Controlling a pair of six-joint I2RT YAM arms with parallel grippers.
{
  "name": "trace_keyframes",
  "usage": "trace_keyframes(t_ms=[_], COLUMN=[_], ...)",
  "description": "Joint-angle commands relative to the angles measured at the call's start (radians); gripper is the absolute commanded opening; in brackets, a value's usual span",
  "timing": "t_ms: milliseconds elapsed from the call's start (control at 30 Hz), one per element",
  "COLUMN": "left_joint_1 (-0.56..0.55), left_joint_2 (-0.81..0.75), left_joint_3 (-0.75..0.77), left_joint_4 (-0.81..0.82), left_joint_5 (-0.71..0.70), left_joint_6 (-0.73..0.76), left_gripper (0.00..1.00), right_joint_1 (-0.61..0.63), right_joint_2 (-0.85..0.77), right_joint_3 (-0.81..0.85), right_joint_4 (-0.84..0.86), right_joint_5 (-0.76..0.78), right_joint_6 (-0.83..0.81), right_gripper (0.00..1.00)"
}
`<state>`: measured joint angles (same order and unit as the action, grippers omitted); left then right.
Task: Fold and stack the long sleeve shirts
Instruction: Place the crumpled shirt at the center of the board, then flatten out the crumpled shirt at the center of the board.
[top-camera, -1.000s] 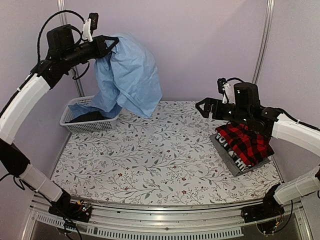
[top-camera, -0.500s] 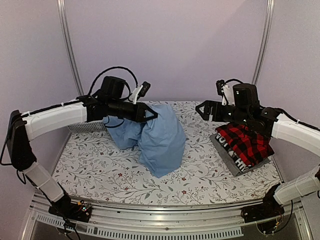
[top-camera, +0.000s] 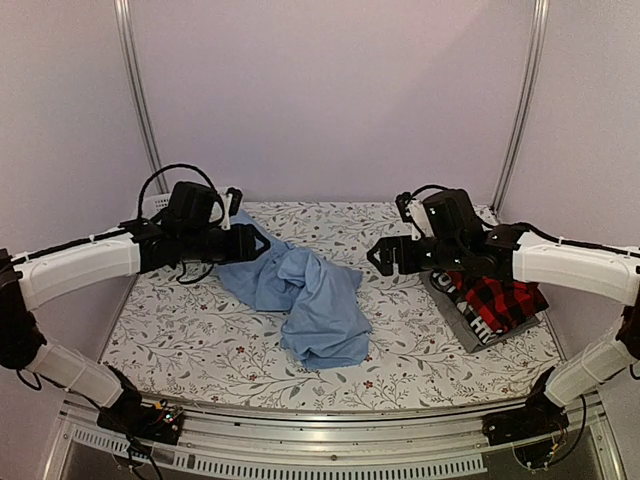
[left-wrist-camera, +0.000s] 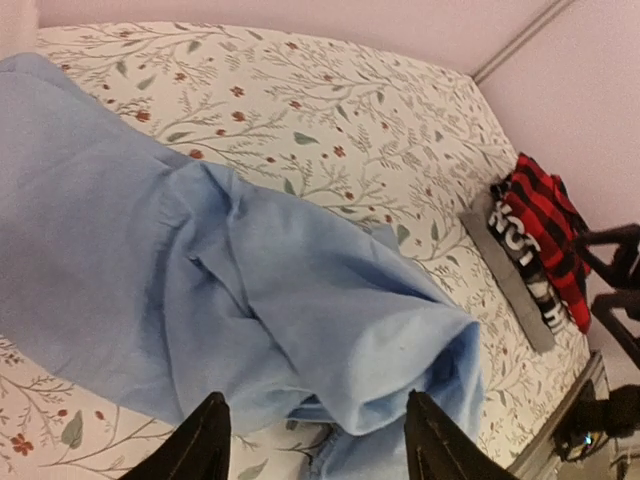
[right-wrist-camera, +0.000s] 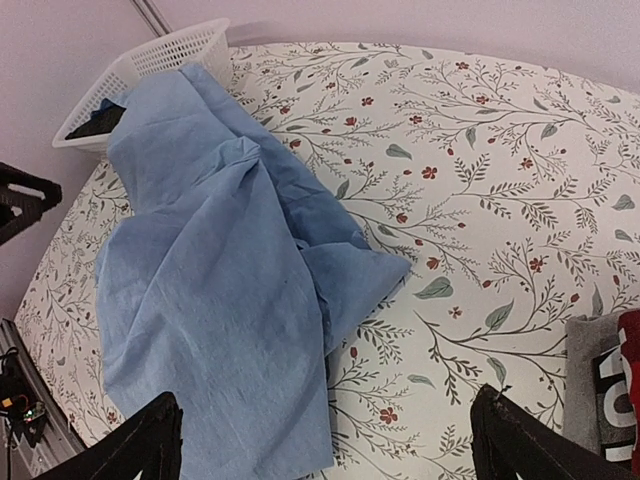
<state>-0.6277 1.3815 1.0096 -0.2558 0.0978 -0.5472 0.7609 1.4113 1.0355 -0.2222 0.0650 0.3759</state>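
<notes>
Some of the shirts look done: the red-and-black plaid shirt (top-camera: 497, 292) lies folded on the grey shirt (top-camera: 460, 320) at the table's (top-camera: 200, 350) right edge. The light blue shirt (top-camera: 310, 295) sprawls crumpled mid-table, so flattening, folding and stacking it remain, I judge. The left gripper (top-camera: 255, 243) at its far-left end is part open and the right gripper (top-camera: 383, 257) to its right wide open, both holding nothing. The white basket (right-wrist-camera: 150, 62) at the far left meets the shirt's far end, and nothing else seems to stand in the way.
</notes>
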Motion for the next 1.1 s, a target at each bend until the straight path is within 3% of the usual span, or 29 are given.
trace_keyframes(t_ms=[0, 267, 367, 467, 567, 633, 733, 867, 933, 1067], left_joint_1=[0.173, 0.340, 0.377, 0.409, 0.429, 0.431, 0.423, 0.373, 0.339, 0.280], left_joint_2=[-0.044, 0.096, 0.164, 0.215, 0.238, 0.259, 0.266, 0.202, 0.142, 0.025], left_joint_3=[-0.117, -0.112, -0.105, -0.116, -0.144, -0.130, -0.105, -0.067, -0.046, -0.021], left_joint_4=[0.003, 0.091, 0.163, 0.294, 0.432, 0.477, 0.498, 0.447, 0.403, 0.343], left_joint_5=[-0.164, -0.146, -0.133, -0.110, -0.035, 0.018, 0.117, 0.124, 0.112, 0.089], left_joint_6=[-0.128, -0.159, -0.142, -0.109, -0.091, -0.078, -0.068, -0.033, -0.003, 0.020], left_gripper=[0.59, 0.61, 0.68, 0.74, 0.72, 0.65, 0.40, 0.07, 0.00, 0.00], right_joint_1=[0.026, 0.036, 0.040, 0.041, 0.043, 0.046, 0.080, 0.138, 0.175, 0.256], right_joint_2=[0.029, 0.048, 0.042, 0.032, 0.017, 0.010, 0.005, 0.027, 0.055, 0.129], right_joint_3=[0.038, 0.067, 0.067, 0.062, 0.053, 0.049, 0.050, 0.071, 0.082, 0.118], right_joint_4=[-0.005, -0.001, -0.001, -0.002, 0.002, 0.010, 0.024, 0.012, 0.009, 0.005], right_joint_5=[0.043, 0.037, 0.037, 0.037, 0.039, 0.035, 0.046, 0.079, 0.093, 0.132], right_joint_6=[-0.012, -0.014, -0.017, -0.014, -0.008, -0.004, -0.013, -0.034, -0.031, -0.010], right_gripper=[0.99, 0.99, 0.99, 0.99, 0.99, 0.99, 0.99, 0.99, 0.99, 0.99])
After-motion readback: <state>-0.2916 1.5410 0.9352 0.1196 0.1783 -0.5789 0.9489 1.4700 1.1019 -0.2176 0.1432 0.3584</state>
